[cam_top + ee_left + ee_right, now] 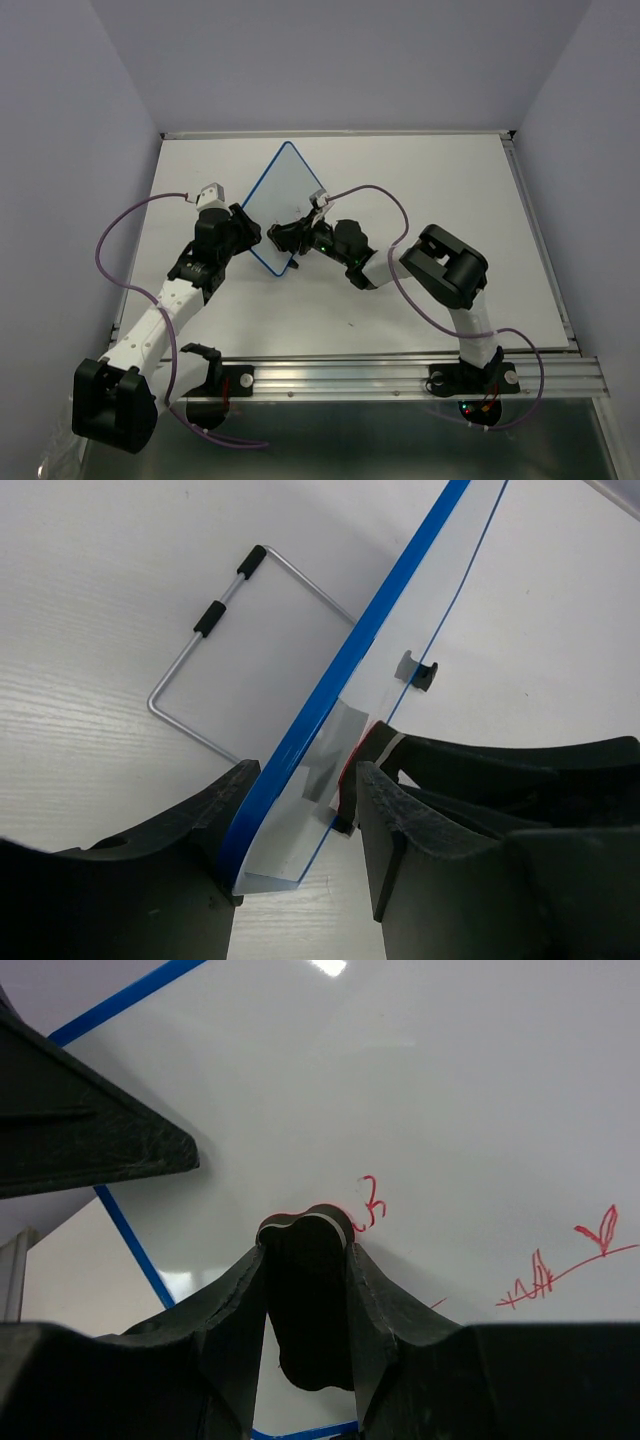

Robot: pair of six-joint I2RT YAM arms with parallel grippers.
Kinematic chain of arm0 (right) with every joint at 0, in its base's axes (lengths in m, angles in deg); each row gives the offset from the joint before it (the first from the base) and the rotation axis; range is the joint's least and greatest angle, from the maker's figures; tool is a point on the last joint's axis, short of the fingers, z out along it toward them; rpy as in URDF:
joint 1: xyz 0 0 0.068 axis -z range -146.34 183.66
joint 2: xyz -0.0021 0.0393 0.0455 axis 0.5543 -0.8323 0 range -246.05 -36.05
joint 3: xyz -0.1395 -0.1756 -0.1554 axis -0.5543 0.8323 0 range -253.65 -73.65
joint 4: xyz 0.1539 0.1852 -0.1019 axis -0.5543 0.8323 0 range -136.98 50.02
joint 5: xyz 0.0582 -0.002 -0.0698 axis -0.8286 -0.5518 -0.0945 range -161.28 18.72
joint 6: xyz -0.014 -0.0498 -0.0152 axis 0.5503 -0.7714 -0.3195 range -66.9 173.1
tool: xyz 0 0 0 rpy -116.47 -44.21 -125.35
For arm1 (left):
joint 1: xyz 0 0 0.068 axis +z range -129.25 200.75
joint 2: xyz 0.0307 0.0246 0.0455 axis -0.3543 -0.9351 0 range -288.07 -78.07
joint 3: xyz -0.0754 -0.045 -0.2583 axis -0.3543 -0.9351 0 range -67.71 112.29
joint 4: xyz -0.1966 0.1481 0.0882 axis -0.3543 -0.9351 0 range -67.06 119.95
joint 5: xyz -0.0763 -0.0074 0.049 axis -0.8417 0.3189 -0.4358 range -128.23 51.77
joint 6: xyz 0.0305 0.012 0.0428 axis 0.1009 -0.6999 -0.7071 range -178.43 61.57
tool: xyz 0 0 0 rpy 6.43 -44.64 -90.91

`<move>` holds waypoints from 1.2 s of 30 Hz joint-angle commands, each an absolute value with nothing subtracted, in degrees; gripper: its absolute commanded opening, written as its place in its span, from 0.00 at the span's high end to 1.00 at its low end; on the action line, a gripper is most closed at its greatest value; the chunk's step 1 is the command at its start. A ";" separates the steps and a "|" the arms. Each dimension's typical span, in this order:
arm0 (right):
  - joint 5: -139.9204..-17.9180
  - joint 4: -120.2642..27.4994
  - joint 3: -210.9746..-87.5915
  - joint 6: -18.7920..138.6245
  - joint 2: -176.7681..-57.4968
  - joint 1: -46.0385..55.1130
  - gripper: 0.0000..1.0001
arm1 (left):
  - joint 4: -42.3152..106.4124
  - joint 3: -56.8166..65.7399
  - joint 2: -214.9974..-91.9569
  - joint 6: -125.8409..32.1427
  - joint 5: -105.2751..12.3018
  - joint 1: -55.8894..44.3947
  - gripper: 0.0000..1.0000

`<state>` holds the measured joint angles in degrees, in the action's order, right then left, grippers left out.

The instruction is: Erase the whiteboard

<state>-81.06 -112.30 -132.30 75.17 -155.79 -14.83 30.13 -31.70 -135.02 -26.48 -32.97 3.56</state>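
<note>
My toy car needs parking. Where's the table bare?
The table is bare right of the right arm and along the far wall. Crowded mid-table: left end effector grips the whiteboard, right end effector holds the eraser.

Left arm (150, 335) and right arm (445, 262) reach inward; left fingers (150, 880) pinch the whiteboard (285, 200) (right fingers (230, 1320) clasp the eraser (308, 1300))

No legible txt/labels; red scribbles (368, 1203) on whiteboard (450, 1080), one approx like "3", rest unreadable.
</note>
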 commanded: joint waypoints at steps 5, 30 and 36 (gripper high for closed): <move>-82.19 -114.22 -130.51 74.90 -155.41 -17.14 0.99 | 32.49 -31.50 -134.76 -26.70 -33.30 3.17 0.46; -70.84 -110.26 -138.69 77.71 -157.60 -12.74 0.99 | 31.97 -31.32 -135.11 -26.96 -33.30 3.17 0.47; -75.58 -110.00 -135.71 75.52 -157.52 -14.58 0.99 | 31.97 -31.32 -134.85 -26.96 -33.13 3.17 0.47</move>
